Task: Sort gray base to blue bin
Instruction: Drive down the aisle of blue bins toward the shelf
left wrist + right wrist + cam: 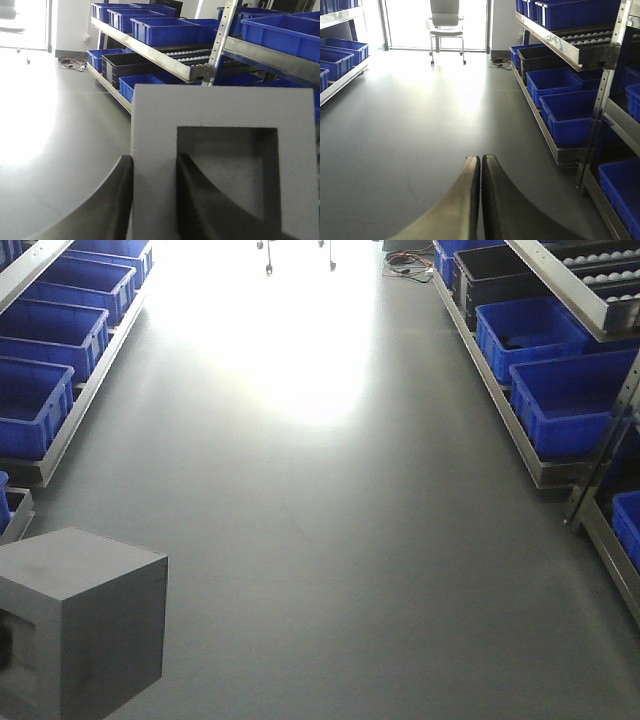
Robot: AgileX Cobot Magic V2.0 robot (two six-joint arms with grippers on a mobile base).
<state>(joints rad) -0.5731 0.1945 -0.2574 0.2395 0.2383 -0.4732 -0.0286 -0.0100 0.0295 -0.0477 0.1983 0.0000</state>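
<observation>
The gray base [85,625] fills the bottom-left corner of the front view, raised above the floor. In the left wrist view the gray base [225,110] shows its square recess toward the camera. My left gripper [154,157] is shut on the block's left wall, with one finger outside it and the other inside the recess. My right gripper [481,157] is shut with nothing in it and hangs over bare floor. Blue bins [565,400] sit on low racks along both sides; I cannot tell which one is the task's blue bin.
A gray floor aisle [320,540] runs between the racks, with strong glare at its far end. More blue bins [35,405] line the left rack. A black bin [500,280] sits far right. An office chair [445,25] and cables [501,62] lie at the aisle's end.
</observation>
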